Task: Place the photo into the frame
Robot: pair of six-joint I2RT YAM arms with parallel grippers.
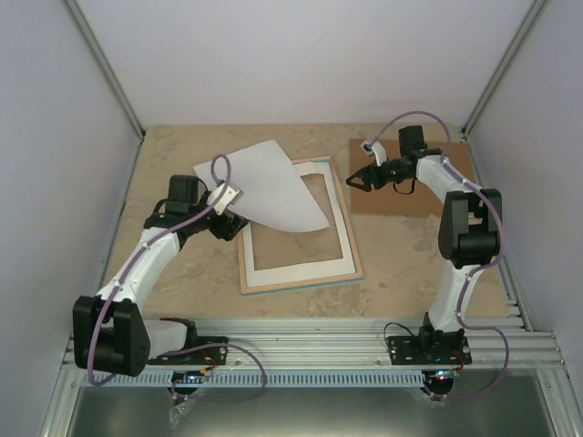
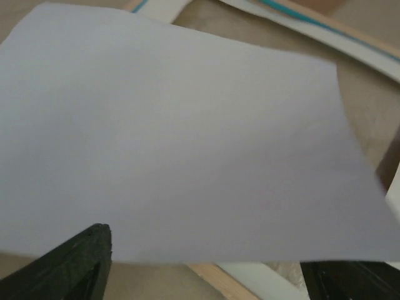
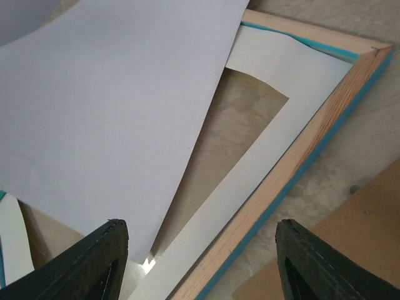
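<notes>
The photo (image 1: 273,187) shows only its plain white side; the cat print is hidden. It lies tilted over the back left corner of the frame (image 1: 301,281), its near left edge raised at my left gripper (image 1: 226,209). In the left wrist view the photo (image 2: 187,137) fills the picture, and the left gripper (image 2: 206,269) has its jaws wide apart just below the sheet's edge. The frame lies with its wood back up (image 3: 275,175), turquoise underneath. My right gripper (image 1: 355,179) is open and empty over the frame's back right corner (image 3: 200,225).
A white mat board (image 1: 301,270) with a cut-out lies inside the frame and also shows in the right wrist view (image 3: 229,200). A brown backing board (image 1: 378,202) lies at the back right under the right arm. White walls enclose the table on three sides.
</notes>
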